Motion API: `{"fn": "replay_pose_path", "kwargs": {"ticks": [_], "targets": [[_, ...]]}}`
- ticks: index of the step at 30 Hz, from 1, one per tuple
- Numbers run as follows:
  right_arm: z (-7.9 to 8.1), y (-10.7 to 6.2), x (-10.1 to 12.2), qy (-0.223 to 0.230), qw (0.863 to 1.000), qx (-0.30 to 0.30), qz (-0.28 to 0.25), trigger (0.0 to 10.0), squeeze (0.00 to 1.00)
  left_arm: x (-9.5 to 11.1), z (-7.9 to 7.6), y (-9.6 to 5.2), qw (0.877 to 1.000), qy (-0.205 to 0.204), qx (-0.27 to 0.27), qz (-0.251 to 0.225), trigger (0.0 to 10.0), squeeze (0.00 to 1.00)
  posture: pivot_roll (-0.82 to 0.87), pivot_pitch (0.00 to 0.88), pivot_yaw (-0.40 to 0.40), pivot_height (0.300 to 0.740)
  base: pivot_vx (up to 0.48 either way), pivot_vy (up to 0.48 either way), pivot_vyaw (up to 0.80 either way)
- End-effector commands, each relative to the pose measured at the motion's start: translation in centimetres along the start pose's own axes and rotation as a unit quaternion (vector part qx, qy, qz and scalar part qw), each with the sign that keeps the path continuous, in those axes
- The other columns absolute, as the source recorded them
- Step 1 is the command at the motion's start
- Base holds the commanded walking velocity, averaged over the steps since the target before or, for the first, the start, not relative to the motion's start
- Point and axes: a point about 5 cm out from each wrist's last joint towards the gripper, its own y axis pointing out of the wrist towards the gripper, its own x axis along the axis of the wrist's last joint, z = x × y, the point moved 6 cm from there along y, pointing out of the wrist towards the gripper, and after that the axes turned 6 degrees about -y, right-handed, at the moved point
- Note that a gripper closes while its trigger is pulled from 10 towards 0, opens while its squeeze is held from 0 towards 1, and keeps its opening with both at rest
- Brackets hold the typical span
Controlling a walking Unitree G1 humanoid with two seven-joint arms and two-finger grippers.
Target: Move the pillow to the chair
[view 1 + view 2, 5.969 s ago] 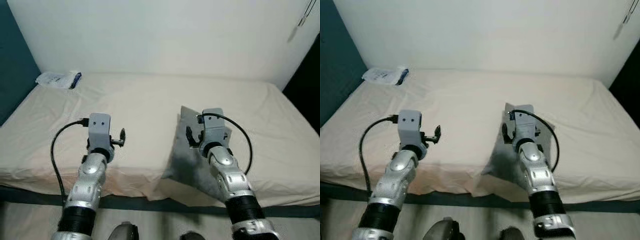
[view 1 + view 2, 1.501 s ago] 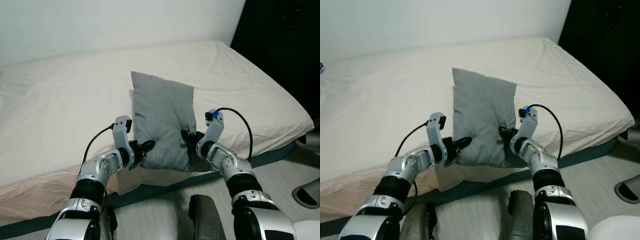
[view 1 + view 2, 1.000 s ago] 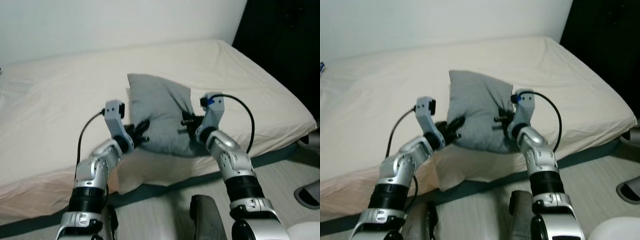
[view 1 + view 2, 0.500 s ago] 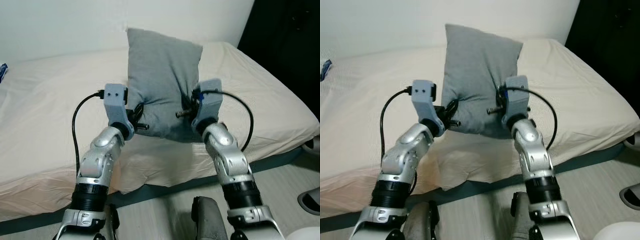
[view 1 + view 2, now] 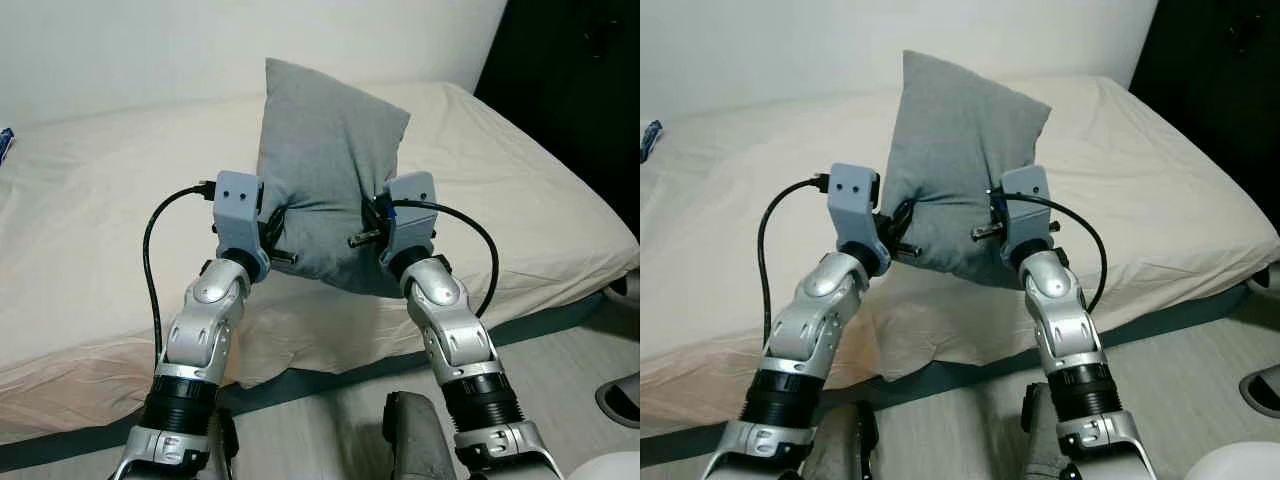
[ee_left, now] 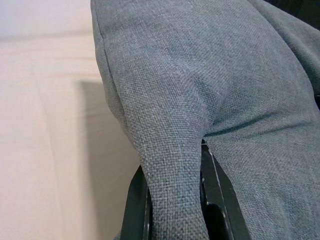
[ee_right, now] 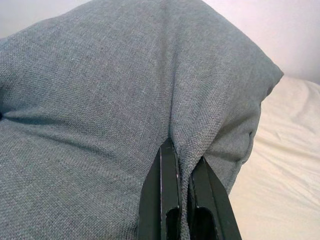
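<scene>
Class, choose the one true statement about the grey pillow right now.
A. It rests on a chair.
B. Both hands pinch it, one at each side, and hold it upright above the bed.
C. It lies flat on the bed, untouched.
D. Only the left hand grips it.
B: the left hand and the right hand each pinch a side fold of the grey pillow, which stands upright above the bed.

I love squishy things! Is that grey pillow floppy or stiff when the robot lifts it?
Probably soft: the pillow puckers where the left gripper and right gripper pinch its edges. It likely keeps some shape, since its top stands upright above the bed. It seems light too, hanging from two small pinches.
</scene>
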Motion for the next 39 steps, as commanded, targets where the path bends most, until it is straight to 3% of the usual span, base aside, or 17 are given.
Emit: {"fn": "replay_pose_path", "kwargs": {"ticks": [1,3,12,39], "targets": [[-1.6,-0.4,0.5,-0.007,0.999,-0.031,-0.01,10.0,0.0,1.8,1.7,-0.5,0.999,0.007,0.037,-0.036,10.0,0.0,0.01,0.056,0.007,0.524,0.0,0.0,0.0],[-1.6,-0.4,0.2,-0.007,0.999,-0.031,-0.005,10.0,0.0,1.8,1.5,-0.4,0.998,0.039,0.034,-0.037,10.0,0.0,0.02,0.055,0.007,0.534,0.0,0.0,0.0],[-1.7,-0.5,-0.5,-0.002,0.999,-0.038,0.007,10.0,0.0,1.6,1.7,-0.4,0.997,0.054,0.04,-0.039,10.0,0.0,0.01,0.059,0.007,0.564,0.0,0.0,0.0],[-1.6,-0.5,-0.6,-0.002,0.999,-0.033,0.008,10.0,0.0,1.5,2.0,-0.5,0.997,0.049,0.048,-0.037,10.0,0.0,0.02,0.064,0.008,0.673,0.0,0.0,0.0]]}}
